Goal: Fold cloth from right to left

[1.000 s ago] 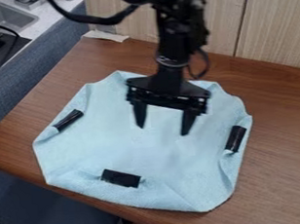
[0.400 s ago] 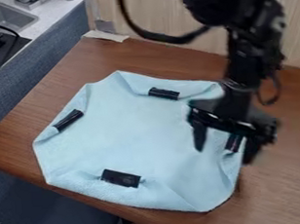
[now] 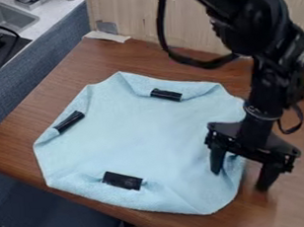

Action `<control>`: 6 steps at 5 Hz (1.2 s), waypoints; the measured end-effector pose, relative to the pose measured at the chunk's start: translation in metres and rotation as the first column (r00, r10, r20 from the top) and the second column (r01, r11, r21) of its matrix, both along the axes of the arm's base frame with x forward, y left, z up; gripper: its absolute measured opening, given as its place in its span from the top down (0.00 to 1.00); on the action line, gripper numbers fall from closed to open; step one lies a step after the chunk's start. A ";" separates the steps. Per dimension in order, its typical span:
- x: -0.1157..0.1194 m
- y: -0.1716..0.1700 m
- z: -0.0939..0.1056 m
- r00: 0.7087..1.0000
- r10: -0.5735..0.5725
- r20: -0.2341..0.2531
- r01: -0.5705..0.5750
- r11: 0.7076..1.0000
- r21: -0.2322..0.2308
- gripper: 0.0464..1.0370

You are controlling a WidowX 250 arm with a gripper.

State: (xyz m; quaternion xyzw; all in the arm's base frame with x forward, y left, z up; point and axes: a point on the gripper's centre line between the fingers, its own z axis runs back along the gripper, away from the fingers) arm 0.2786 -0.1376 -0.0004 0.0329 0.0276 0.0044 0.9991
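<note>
My gripper stands open over the right edge of the cloth, its left finger above the fabric and its right finger over the bare wood. The light blue cloth lies spread on the table, its edges turned inward. Black clips hold it at the top, the left and the bottom. The gripper covers the part of the right edge where another clip sits. Whether the fingertips touch the cloth or the wood, I cannot tell.
The brown wooden table extends around the cloth, with its front edge close below the cloth's lower left side. A wood-grain panel rises behind it. At the upper left is a counter with a grey sink.
The gripper has moved right and down from over the cloth's upper middle to its right edge, uncovering the top clip and covering the right one. The cloth lies as before.
</note>
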 end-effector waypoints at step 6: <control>-0.001 0.016 0.025 0.995 0.046 0.083 -0.045 0.999 -0.007 0.99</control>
